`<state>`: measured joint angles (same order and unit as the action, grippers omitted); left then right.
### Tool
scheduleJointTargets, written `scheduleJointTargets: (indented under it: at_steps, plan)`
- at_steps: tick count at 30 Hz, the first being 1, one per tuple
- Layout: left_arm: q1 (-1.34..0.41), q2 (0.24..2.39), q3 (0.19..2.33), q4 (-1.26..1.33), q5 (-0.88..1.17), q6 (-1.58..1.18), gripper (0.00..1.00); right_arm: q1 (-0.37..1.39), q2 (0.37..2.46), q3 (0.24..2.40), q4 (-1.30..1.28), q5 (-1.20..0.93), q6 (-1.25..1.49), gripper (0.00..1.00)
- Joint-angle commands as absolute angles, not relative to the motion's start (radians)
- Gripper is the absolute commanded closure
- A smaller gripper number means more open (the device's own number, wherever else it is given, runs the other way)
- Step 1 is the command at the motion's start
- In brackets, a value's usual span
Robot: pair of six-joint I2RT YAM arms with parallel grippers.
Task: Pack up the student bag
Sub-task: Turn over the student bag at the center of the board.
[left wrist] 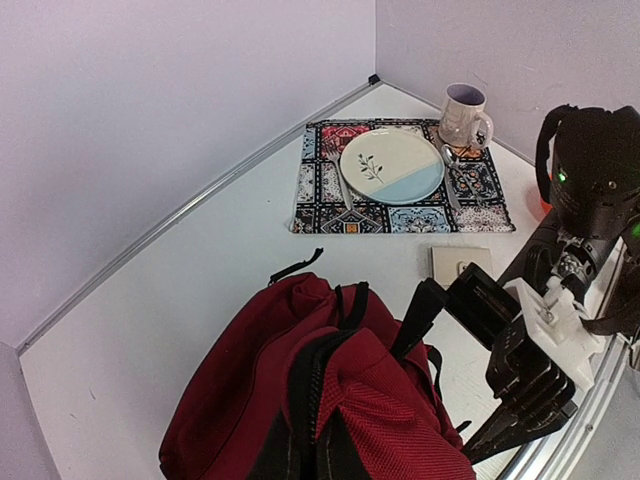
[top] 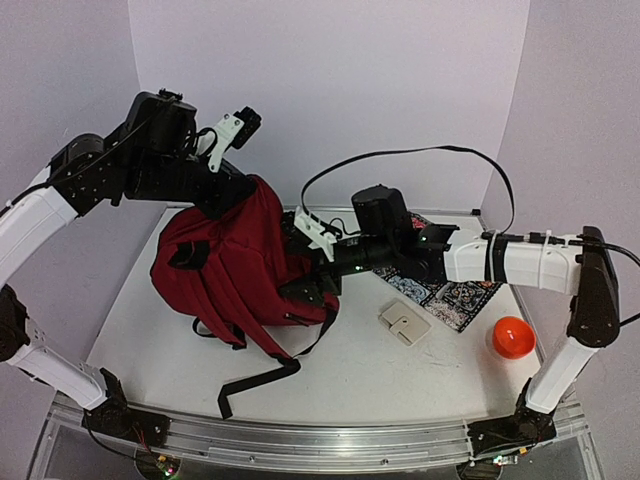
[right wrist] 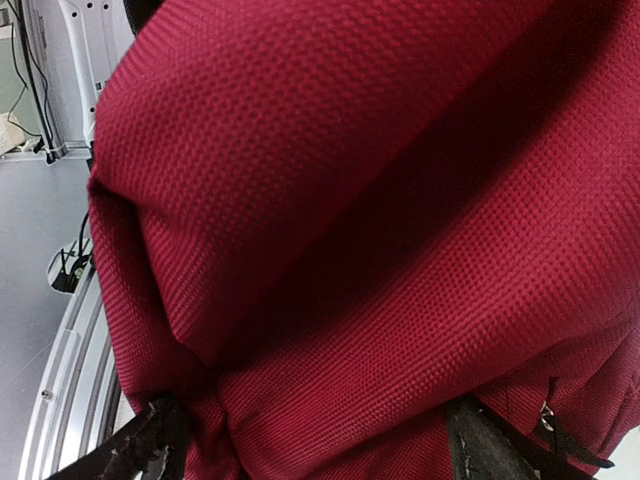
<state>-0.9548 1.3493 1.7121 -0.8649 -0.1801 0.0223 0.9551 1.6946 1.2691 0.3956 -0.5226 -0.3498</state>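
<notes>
Left gripper (top: 222,197) fingertips are hidden behind the bag (top: 235,265) top. In the right wrist view, right gripper (right wrist: 310,455) fingers (right wrist: 150,445) are cut by the bottom edge; the bag overflows it.

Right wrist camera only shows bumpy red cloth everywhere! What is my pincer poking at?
Observer: That cloth is the student bag. It's a whole backpack, and your right pincer is open against its lower side, next to the loose black straps.
Operator: Why doesn't the bag flop over?
Observer: The left pincer is shut at the very top of the bag and seems to be pinching the fabric to hold it up.
</notes>
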Motion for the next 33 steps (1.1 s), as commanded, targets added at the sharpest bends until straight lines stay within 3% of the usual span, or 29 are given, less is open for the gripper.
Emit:
scheduleJointTargets:
  at_steps: [1, 7, 12, 16, 18, 21, 24, 28, 33]
  plan:
    - [-0.953, 1.32, 1.736, -0.635, -0.242, 0.03, 1.0, 0.975, 1.658, 1.303, 0.335, -0.581, -0.317, 0.08]
    - [-0.953, 1.309, 1.695, -0.6, -0.242, 0.027, 1.0, 1.003, 1.664, 1.327, 0.3, -0.615, -0.256, 0.02]
    - [-0.953, 1.292, 1.659, -0.564, -0.264, 0.019, 1.0, 1.018, 1.661, 1.334, 0.287, -0.634, -0.237, 0.02]
    - [-0.953, 1.29, 1.637, -0.519, -0.206, 0.009, 1.0, 1.061, 1.702, 1.398, 0.284, -0.532, -0.205, 0.05]
    - [-0.953, 1.299, 1.642, -0.509, -0.213, 0.009, 1.0, 1.069, 1.744, 1.452, 0.277, -0.457, -0.161, 0.19]
    - [-0.953, 1.302, 1.675, -0.507, -0.278, 0.006, 1.0, 1.075, 1.794, 1.519, 0.277, -0.402, -0.088, 0.62]
    - [-0.952, 1.291, 1.732, -0.51, -0.37, -0.018, 1.0, 1.106, 1.832, 1.601, 0.285, -0.442, -0.046, 0.83]
    - [-0.953, 1.305, 1.841, -0.521, -0.415, 0.023, 1.0, 1.16, 1.893, 1.745, 0.296, -0.483, 0.026, 1.0]
    - [-0.953, 1.391, 1.993, -0.55, -0.429, 0.077, 1.0, 1.178, 1.923, 1.812, 0.449, -0.487, 0.221, 1.0]
